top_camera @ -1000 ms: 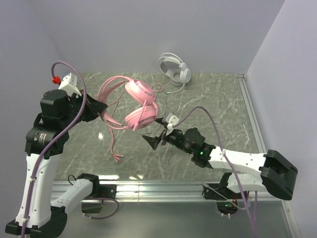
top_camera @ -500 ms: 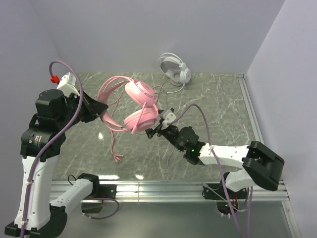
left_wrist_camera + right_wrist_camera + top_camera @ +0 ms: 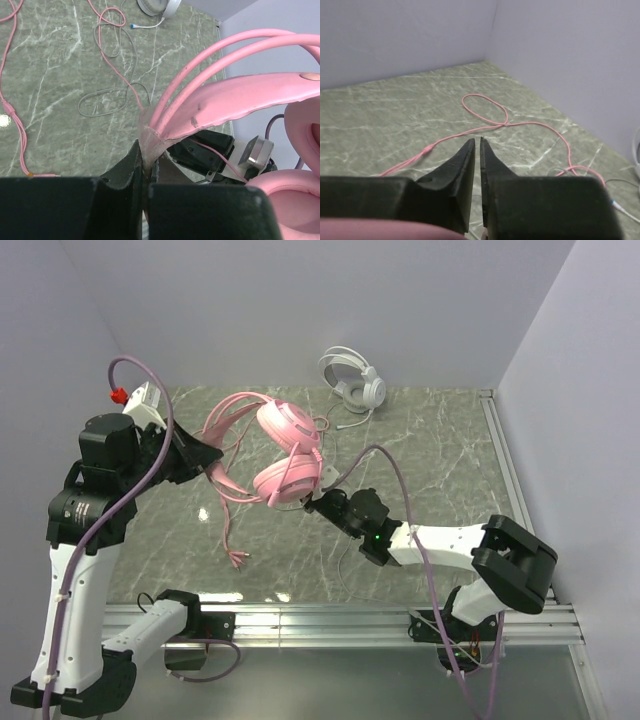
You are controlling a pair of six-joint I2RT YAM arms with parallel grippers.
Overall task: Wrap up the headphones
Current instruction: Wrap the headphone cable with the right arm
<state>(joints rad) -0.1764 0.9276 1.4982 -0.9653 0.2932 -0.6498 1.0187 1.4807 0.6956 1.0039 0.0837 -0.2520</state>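
Headphones in pink [image 3: 288,480] hang in the grip of the left hand [image 3: 212,455], over the left half of the grey-green marbled desk [image 3: 440,450]. From the left wrist, that hand's [image 3: 146,150] two black fingers are pressed together on the middle of the headset's band [image 3: 240,95], which arches up and away to the right, with the twin wire hoops above it. The two round pink earcups sit one above the other in the overhead view, both to the right of the left hand. The thin pink cable [image 3: 228,530] drops from the band area toward the near edge of the desk, where its end lies on the surface.

The right hand [image 3: 312,504] reaches in from the right and sits just beside the underside of the lower earcup. Seen from its own wrist, its fingers [image 3: 476,142] are drawn almost together, leaving only a narrow slit. They pinch nothing. Beyond them the pink cable lies in a loop on the desk, and a blur of pink fills the bottom left corner of that view.

The white headphones [image 3: 352,377] rest at the far edge of the desk against the lilac wall, well apart from both hands, with their plug [image 3: 343,425] lying just in front.
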